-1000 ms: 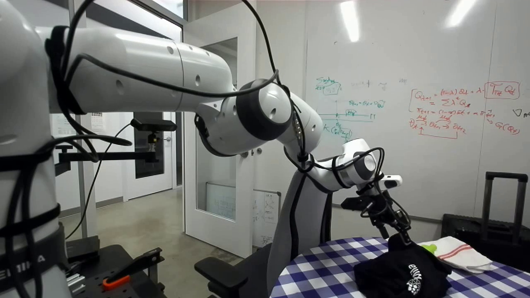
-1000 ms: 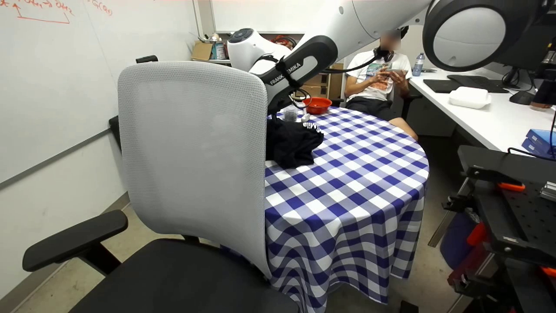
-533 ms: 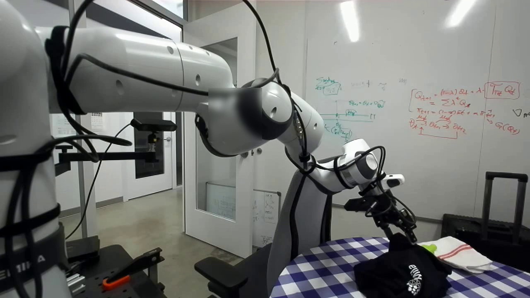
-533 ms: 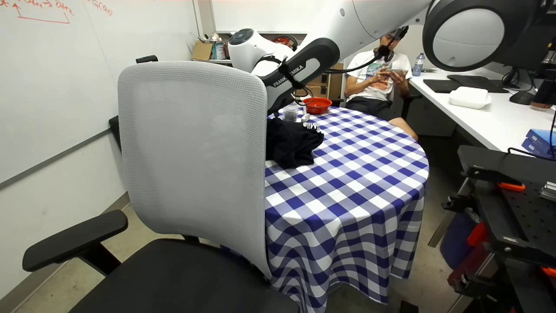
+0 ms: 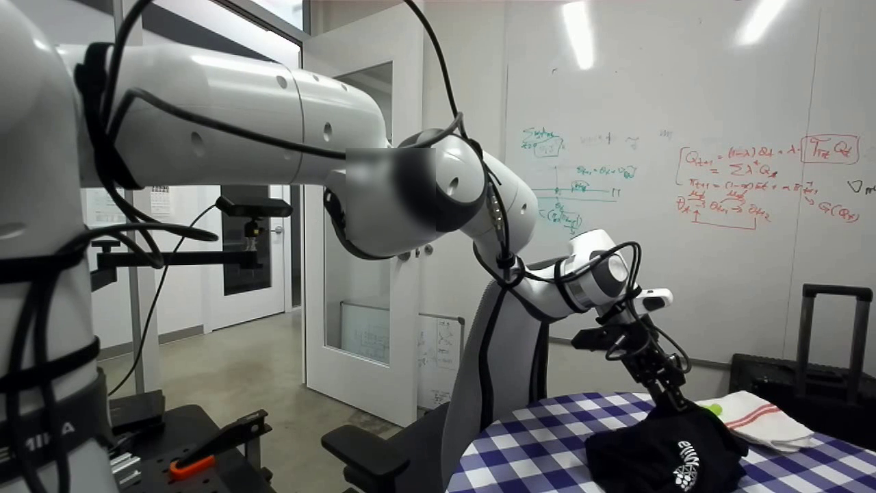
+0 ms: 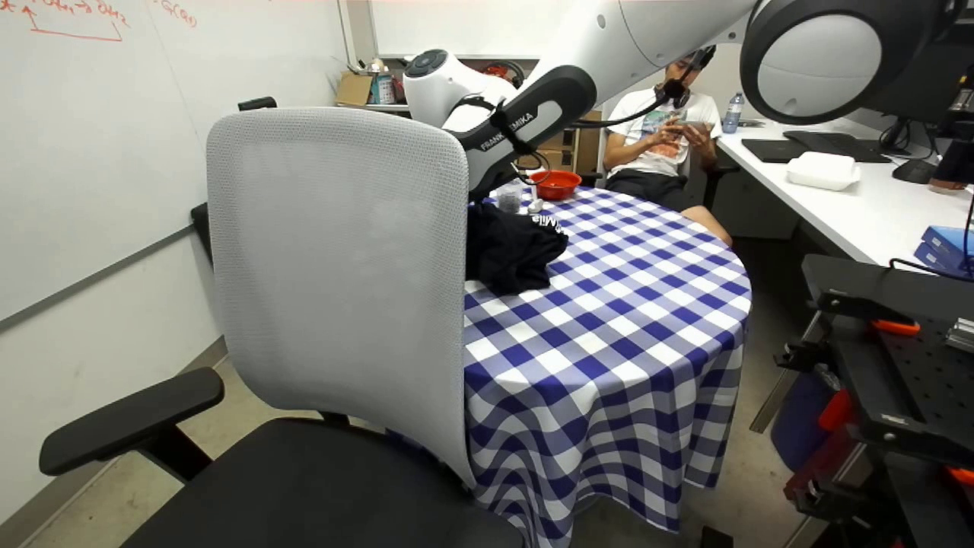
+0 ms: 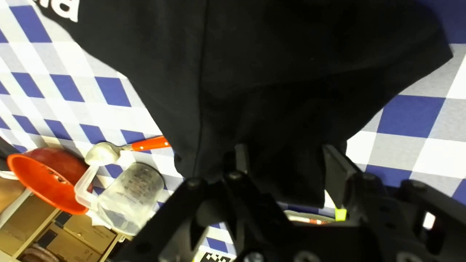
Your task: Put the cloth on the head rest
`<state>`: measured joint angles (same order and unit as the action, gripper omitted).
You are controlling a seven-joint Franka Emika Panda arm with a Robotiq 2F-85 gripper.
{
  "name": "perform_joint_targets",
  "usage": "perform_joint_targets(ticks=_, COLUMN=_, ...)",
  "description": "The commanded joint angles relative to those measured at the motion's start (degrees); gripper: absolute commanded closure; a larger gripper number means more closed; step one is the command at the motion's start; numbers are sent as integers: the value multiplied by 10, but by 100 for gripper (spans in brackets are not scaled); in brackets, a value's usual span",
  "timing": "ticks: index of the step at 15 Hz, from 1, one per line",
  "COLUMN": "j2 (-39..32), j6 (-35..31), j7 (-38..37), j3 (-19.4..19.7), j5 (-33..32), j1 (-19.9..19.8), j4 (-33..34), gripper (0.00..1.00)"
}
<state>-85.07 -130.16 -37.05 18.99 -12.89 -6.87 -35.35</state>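
The room has a whiteboard (image 5: 657, 89) at the back; the work surface is a round table (image 5: 520, 438) in blue-and-white check. In an exterior view, the cloth (image 5: 636, 452) lies heaped on the table, and the claw (image 5: 671, 404) points down with its tips at the top fold.

In an exterior view, the head rest (image 6: 335, 116) is bare and stands above table height. The chair back (image 6: 335, 259) hides part of the cloth and the claw's tips.

In the wrist view, the fingers (image 7: 242, 160) stand apart, one to each side of a fold at the cloth's end; no firm pinch shows. A spoon (image 7: 149, 143) meets the cloth's edge with its handle; whether it runs beneath cannot be told.

Handling, by judgement: the cloth should be soft, limp and light, not fragile. It will sag below the claw when lifted. Take hold at the fold between the fingers, gathering more than one layer; a shallow pinch may slip out. Lift until the hanging length clears the head rest, then lay it across.
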Motion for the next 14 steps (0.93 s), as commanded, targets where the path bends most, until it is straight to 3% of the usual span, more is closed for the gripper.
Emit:
perform_joint_targets(ticks=1, j2=0, j6=11, j7=6, j3=-12, j5=2, j1=-6, j4=15, gripper=79)
perform_joint_targets(ticks=3, j2=0, j6=7, j7=7, j3=-14, j5=6, j1=-12, j4=24, gripper=95)
perform_joint_targets(ticks=5, j2=-8, j6=13, j7=8, j3=-10, j5=9, j1=-20, j4=56, gripper=100)
perform_joint_targets(ticks=14, j2=52, j6=-35, j7=-1, j3=28, j5=-10, j1=-21, j4=81, gripper=97)
